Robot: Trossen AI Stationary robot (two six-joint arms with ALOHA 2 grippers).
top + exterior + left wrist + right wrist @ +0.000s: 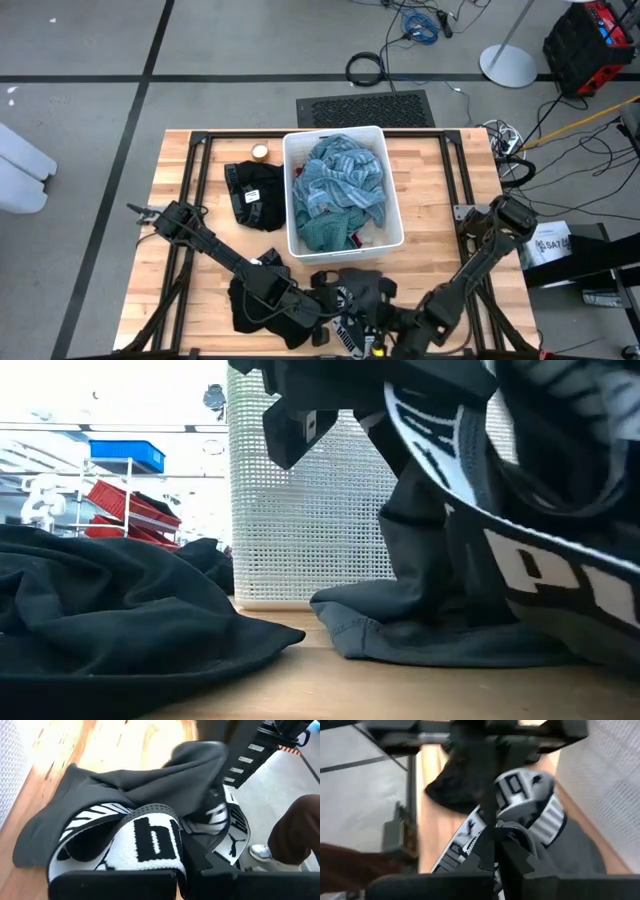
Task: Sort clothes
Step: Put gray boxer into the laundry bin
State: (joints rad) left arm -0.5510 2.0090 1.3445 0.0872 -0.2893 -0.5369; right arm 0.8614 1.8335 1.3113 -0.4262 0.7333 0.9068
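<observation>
A dark grey garment [358, 292] with a white, black-lettered waistband [145, 840] lies at the table's near edge, in front of the white bin [295, 200]. My left gripper [322, 325] and my right gripper [385, 335] are both shut on it, close together. Its lower part [430, 630] rests on the table. A teal-grey striped garment [340, 185] fills the bin. One black garment [255, 192] lies left of the bin. Another black garment [258, 305] lies at the near left. My left gripper holds the dark grey garment by its white lettered waistband [150, 862], which runs down between the fingers. The waistband is raised and the grey cloth [150, 780] trails beyond it onto the table. My right gripper pinches the same waistband [512, 827] between its two fingers [492, 851], which meet at their tips. The band is lifted clear and the grey cloth [580, 850] hangs from it toward the table.
A small tape roll [260, 152] sits at the far left of the bin. The bin's mesh wall [320, 510] stands just behind the held garment. A person's leg and shoe [292, 832] show beyond the table's near edge. Bare wood lies at the table's right.
</observation>
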